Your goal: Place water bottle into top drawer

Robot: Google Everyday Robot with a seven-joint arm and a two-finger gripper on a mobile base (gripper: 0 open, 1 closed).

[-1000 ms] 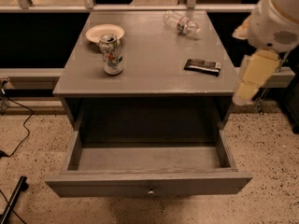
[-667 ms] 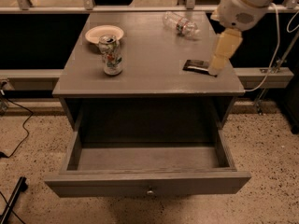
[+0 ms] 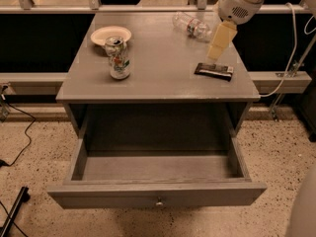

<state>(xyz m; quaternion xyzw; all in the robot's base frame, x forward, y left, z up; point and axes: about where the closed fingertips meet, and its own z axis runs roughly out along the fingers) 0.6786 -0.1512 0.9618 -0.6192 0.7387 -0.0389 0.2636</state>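
Note:
The water bottle (image 3: 191, 25) lies on its side at the back of the grey tabletop, right of centre; it is clear plastic with a red-and-white label band. My gripper (image 3: 214, 54) hangs from the white arm at the upper right. Its cream tip points down just right of and in front of the bottle, above a black packet, and holds nothing. The top drawer (image 3: 98, 199) is pulled fully out below the tabletop and shows a bare grey floor. A small round knob (image 3: 159, 201) sits at the centre of its front panel.
A white printed drink can (image 3: 119, 58) stands upright on the left of the tabletop, with a shallow cream bowl (image 3: 111, 34) behind it. A flat black packet (image 3: 213, 71) lies near the right edge. A cable runs down at the right, and speckled floor surrounds the cabinet.
The arm has swung left and toward the back, from beyond the table's right edge to over the tabletop beside the bottle. Nothing on the table has moved.

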